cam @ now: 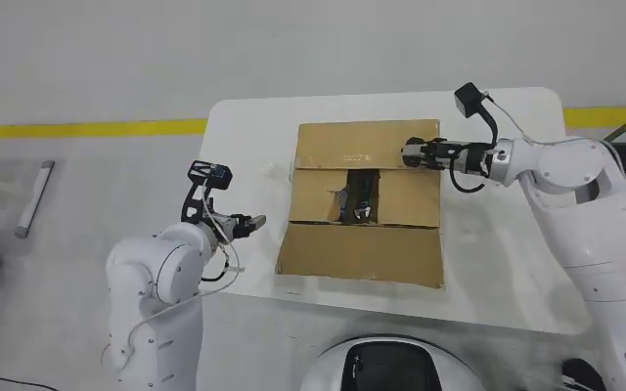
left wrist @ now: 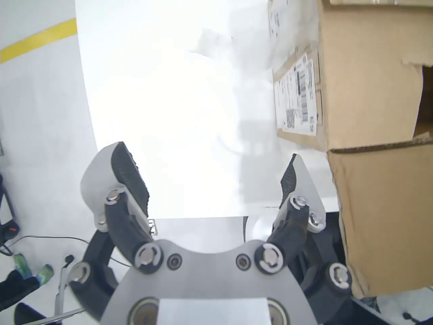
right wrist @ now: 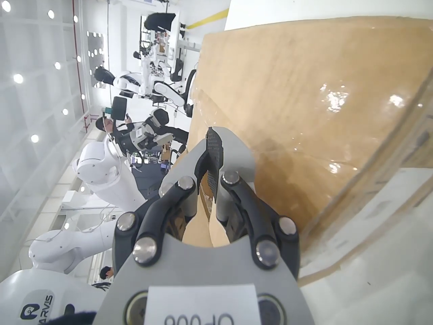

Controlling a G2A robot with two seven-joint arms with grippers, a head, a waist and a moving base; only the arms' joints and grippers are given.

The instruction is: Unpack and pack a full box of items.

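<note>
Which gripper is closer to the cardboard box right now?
Right. The right gripper is at the far flap of the cardboard box; the left gripper is off to its side, apart from it.

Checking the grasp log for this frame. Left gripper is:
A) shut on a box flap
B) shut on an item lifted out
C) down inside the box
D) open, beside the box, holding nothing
D: the left gripper is spread wide over the white table, next to the cardboard box, with nothing between its fingers.
</note>
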